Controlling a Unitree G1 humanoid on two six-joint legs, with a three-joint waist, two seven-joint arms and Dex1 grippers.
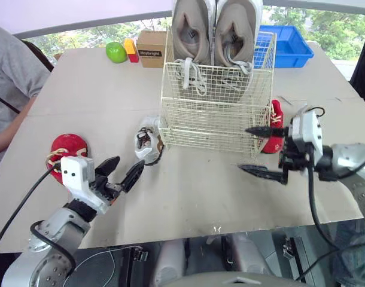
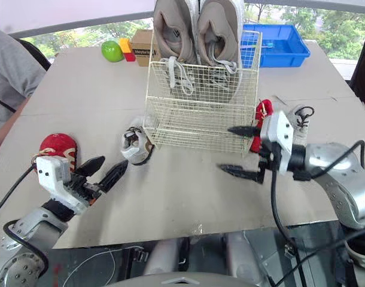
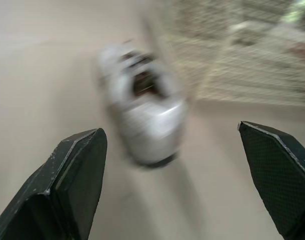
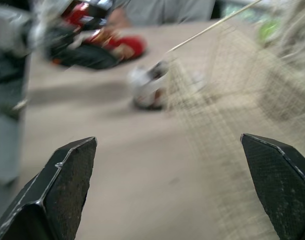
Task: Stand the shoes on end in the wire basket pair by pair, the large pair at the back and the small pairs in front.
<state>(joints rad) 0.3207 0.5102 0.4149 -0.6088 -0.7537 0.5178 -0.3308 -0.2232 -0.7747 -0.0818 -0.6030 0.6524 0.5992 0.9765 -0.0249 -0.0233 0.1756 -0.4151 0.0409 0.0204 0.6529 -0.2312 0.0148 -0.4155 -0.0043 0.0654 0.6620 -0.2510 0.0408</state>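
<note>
A cream wire basket [image 1: 215, 107] stands mid-table with the large grey pair [image 1: 213, 30] upright on end at its back. A small grey shoe [image 1: 148, 142] lies on the table touching the basket's front left corner. One small red shoe [image 1: 67, 148] lies at the left, just behind my left arm. Another red shoe [image 1: 274, 127] lies by the basket's right side. My left gripper [image 1: 120, 169] is open, short of the grey shoe [image 3: 145, 112], holding nothing. My right gripper [image 1: 259, 149] is open and empty in front of the basket's right corner, beside that red shoe.
A person's arm in a grey sleeve [image 1: 12, 84] rests at the table's left edge. At the back stand a green apple [image 1: 116, 52], a small red-and-yellow object [image 1: 131, 49], a cardboard box [image 1: 151, 48] and a blue bin [image 1: 288, 45]. Bare table lies in front of the basket.
</note>
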